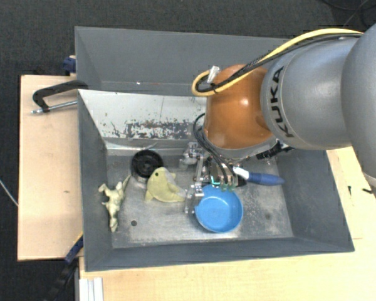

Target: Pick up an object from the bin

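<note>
My gripper reaches down into the middle of the bin floor, its metal fingers at the left rim of a round blue bowl. Just left of the fingers lies a pale yellow soft piece. A blue pen-like stick pokes out to the right from under the wrist. Nothing can be made out between the fingers.
A black round disc lies against the back wall at the left. A cream toy animal figure lies in the front left corner. The arm and its orange cover hang over the bin's right half.
</note>
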Controlling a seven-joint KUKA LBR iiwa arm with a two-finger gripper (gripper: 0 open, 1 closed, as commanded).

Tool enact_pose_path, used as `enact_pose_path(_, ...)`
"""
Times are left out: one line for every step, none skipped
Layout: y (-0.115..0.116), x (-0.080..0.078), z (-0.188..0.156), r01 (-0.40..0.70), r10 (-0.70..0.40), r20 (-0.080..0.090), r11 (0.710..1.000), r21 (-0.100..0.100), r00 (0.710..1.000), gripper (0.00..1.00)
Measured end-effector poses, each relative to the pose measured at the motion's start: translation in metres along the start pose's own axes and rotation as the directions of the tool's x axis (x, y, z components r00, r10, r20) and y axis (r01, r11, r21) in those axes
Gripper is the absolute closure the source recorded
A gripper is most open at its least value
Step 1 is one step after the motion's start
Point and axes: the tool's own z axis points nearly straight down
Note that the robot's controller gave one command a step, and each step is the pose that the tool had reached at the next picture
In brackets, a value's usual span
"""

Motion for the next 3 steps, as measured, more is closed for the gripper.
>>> enact_pose_path(-0.0679, 0.0218, 0.0581, 0.096, -0.095, 0.016, 0.995, -0.006, 0.995, 0.00)
enact_pose_path(-0.0650, 0.0204, 0.0567, 0.098, -0.098, 0.015, 0.995, -0.003, 0.995, 0.00)
enact_pose_path(-0.0628, 0.0194, 0.0558, 0.099, -0.099, 0.014, 0.995, -0.002, 0.995, 0.00)
